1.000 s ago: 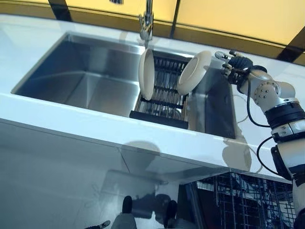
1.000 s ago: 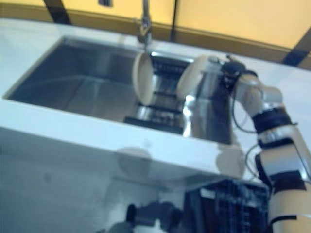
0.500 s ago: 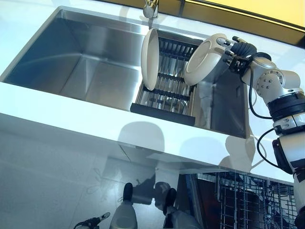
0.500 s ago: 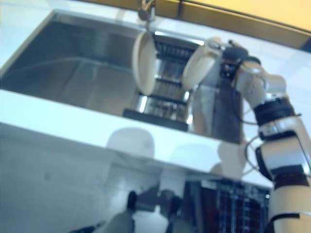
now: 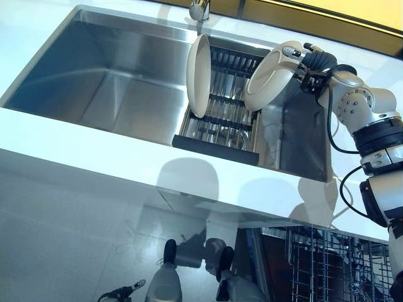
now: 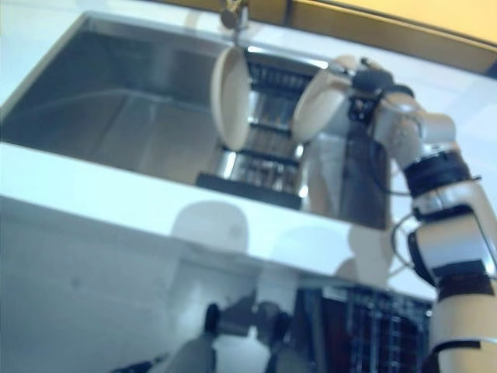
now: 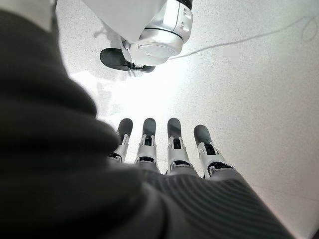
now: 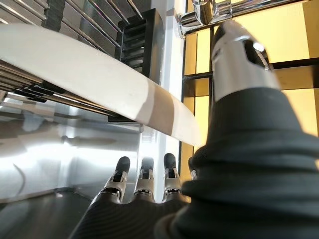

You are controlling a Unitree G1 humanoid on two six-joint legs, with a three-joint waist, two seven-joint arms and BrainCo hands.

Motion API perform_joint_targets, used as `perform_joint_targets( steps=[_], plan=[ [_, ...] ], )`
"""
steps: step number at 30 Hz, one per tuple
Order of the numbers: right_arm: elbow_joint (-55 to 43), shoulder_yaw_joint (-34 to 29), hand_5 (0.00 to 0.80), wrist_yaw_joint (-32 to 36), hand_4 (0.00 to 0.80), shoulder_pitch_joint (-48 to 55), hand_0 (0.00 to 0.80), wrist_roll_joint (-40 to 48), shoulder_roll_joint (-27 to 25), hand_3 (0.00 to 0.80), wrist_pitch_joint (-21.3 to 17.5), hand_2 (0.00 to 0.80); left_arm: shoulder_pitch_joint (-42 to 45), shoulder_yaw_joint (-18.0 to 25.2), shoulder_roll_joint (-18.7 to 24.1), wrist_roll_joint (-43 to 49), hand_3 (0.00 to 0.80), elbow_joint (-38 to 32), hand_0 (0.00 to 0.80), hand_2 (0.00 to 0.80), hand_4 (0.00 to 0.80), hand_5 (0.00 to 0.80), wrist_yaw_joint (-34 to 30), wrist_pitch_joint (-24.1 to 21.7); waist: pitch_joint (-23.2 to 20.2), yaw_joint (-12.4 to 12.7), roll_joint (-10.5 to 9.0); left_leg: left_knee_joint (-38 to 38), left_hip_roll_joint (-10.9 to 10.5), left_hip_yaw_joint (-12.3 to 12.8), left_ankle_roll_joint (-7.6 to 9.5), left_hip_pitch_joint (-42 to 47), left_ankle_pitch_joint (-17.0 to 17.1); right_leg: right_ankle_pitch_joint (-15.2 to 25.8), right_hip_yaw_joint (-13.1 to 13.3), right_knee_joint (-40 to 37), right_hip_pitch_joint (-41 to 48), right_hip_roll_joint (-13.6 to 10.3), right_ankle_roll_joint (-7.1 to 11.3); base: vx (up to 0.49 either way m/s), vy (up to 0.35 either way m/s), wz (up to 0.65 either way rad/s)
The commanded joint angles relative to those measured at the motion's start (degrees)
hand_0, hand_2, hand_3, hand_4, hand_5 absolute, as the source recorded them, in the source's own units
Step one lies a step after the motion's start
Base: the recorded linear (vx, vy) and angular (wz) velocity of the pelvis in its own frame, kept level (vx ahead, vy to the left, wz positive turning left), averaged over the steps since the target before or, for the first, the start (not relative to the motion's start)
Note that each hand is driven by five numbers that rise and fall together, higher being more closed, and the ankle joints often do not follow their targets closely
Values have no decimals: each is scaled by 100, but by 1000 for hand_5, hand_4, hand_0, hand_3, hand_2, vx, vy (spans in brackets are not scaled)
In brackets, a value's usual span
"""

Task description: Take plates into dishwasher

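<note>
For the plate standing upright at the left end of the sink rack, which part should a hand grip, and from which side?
Grip the upright plate by its top rim, coming down from above. It stands on edge in the rack, so the lower rim is caught between the wires while the upper edge stands free. The right hand is at the tilted plate at the rack's other end; the left hand hangs open by the floor.

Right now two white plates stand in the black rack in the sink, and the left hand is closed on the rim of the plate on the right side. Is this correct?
Not quite: it is the right hand, not the left, that is at the rim of the right plate, still open, as the left eye view shows. The left hand hangs open over the floor. The other plate does stand in the rack.
</note>
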Motion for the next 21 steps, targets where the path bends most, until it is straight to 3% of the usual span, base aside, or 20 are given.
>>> perform_joint_targets(
  steps=[1,21],
  plan=[
    [219,243,0,39,0,-764,0,-53,18,0,-174,0,-76,-358,85,-201,0,131,0,0,0,0,49,-51,-33,76,-140,-39,-122,-160,17,-177,-36,101,5,-8,58,-400,483,0,0,0],
    [357,288,0,104,0,-741,0,-89,166,0,-36,0,-57,-404,37,-357,0,66,0,0,0,0,20,-82,46,129,-89,-39,-166,-200,29,-194,-24,108,-40,-8,52,-441,481,0,2,0]
  ],
)
